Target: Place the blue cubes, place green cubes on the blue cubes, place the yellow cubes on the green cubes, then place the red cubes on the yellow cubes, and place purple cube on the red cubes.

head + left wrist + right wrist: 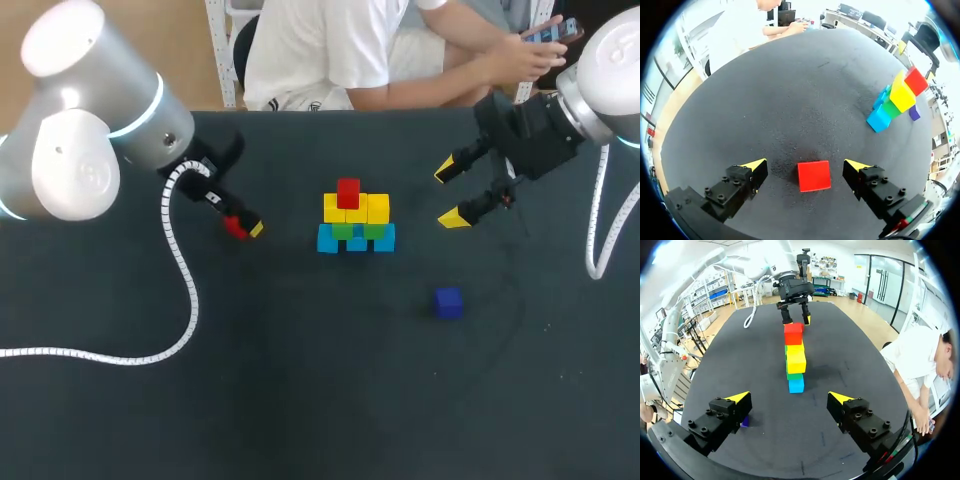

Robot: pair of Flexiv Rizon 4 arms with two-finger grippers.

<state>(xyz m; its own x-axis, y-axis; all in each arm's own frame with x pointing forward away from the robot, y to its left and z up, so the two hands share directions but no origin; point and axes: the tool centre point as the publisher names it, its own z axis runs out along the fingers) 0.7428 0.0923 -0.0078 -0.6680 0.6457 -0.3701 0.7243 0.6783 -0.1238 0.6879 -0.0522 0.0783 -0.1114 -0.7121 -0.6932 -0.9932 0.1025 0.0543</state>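
Left hand (805, 166): fingers apart, one on each side of a loose red cube (814, 176) that rests flat on the tabletop (300, 380). In the left wrist view a gap shows on both sides, so nothing is gripped. The straddle appears deliberate: closing would bring the pads onto two opposite faces.

Orientation: the cube has no long axis. Its side faces stand nearly square to the line between the fingers, turned only slightly.

The stack (356, 222) stands at mid-table, well apart from this cube. It has a blue row at the base, green above, yellow above that and one red cube on top. It stands upright, and its base row runs across the head view.

Right hand (449, 195): fingers apart, empty, held off to the stack's right, probably to keep the approach free.

Purple cube (448, 302): lies alone on the tabletop in front of the stack, toward the right arm's side. Judged to be the capping piece, not yet due.
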